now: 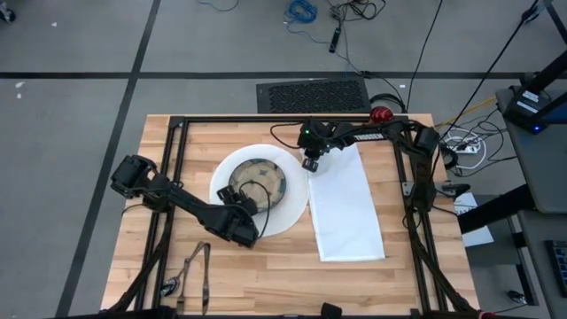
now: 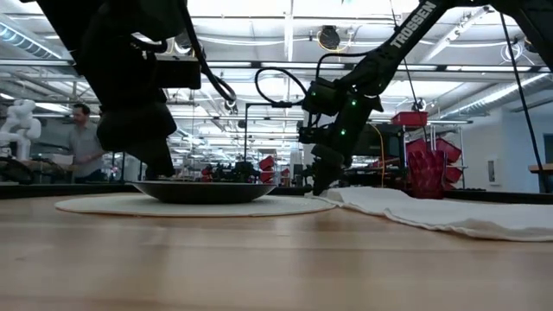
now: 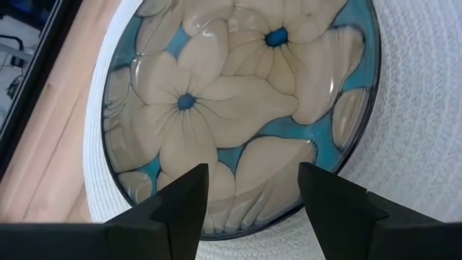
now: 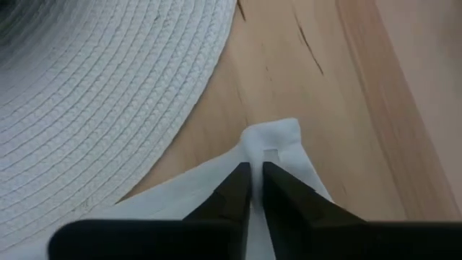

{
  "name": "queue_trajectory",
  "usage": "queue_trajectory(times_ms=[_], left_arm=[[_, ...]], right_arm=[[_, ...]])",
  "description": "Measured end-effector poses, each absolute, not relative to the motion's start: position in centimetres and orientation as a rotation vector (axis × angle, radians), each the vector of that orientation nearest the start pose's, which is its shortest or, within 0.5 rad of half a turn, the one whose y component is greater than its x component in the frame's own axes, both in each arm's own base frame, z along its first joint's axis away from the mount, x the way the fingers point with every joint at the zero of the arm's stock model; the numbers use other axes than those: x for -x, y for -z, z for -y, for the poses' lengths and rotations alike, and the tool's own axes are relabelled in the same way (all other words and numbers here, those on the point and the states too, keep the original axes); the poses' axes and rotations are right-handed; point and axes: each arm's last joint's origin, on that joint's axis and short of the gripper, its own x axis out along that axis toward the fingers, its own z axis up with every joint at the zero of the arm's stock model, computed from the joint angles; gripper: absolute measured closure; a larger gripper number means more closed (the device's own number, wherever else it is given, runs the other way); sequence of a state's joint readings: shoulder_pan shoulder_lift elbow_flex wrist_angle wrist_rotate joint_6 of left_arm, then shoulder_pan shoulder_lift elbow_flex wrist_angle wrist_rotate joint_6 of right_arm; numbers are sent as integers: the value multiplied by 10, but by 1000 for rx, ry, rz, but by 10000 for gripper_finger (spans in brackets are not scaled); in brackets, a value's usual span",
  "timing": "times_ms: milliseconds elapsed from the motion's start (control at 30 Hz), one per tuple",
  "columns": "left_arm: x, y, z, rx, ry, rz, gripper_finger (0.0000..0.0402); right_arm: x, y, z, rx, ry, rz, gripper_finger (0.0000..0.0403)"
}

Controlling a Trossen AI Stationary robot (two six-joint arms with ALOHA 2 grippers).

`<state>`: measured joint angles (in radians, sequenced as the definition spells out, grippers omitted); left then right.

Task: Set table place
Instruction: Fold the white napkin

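Observation:
A beige-and-blue flowered bowl [image 1: 254, 182] sits in the middle of the round white woven plate [image 1: 285, 211] on the table [image 1: 266, 283]. My left gripper [image 3: 253, 195] stands open over the bowl's near rim [image 3: 245, 227], both fingertips over the bowl's inside; I cannot tell whether it touches. A white napkin [image 1: 345, 208] lies flat to the right of the plate. At its far left corner my right gripper [image 1: 312, 165] is shut on the cloth. A red cup [image 1: 381, 113] stands at the table's far edge. Dark cutlery [image 1: 190, 275] lies near the front left. My right gripper pinches the napkin's far left corner [image 4: 271, 139] between its two fingers [image 4: 238, 184], which come from above, slanting down. The corner puckers up just past the fingertips. The rest of the napkin [image 2: 432, 213] lies on the table.
A black metal frame [image 1: 177, 124] runs along the table's far and side edges. A person [image 2: 82, 142] stands in the room beyond the table. Bare wood lies in front of the plate and napkin.

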<state>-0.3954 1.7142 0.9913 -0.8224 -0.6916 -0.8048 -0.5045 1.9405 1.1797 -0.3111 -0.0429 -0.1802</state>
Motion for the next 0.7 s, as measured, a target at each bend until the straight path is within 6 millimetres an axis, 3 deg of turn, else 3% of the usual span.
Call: queue_trajectory(times_ms=[133, 433, 700], left_arm=[[-269, -158, 92, -119, -714, -1087, 201], [-269, -158, 92, -118, -714, -1086, 201], [-270, -158, 92, -112, -712, -1081, 201]], right_arm=[[-333, -139, 183, -130, 315, -1077, 385], [-333, -139, 183, -127, 313, -1075, 330], [-332, -133, 187, -145, 347, -1085, 319]])
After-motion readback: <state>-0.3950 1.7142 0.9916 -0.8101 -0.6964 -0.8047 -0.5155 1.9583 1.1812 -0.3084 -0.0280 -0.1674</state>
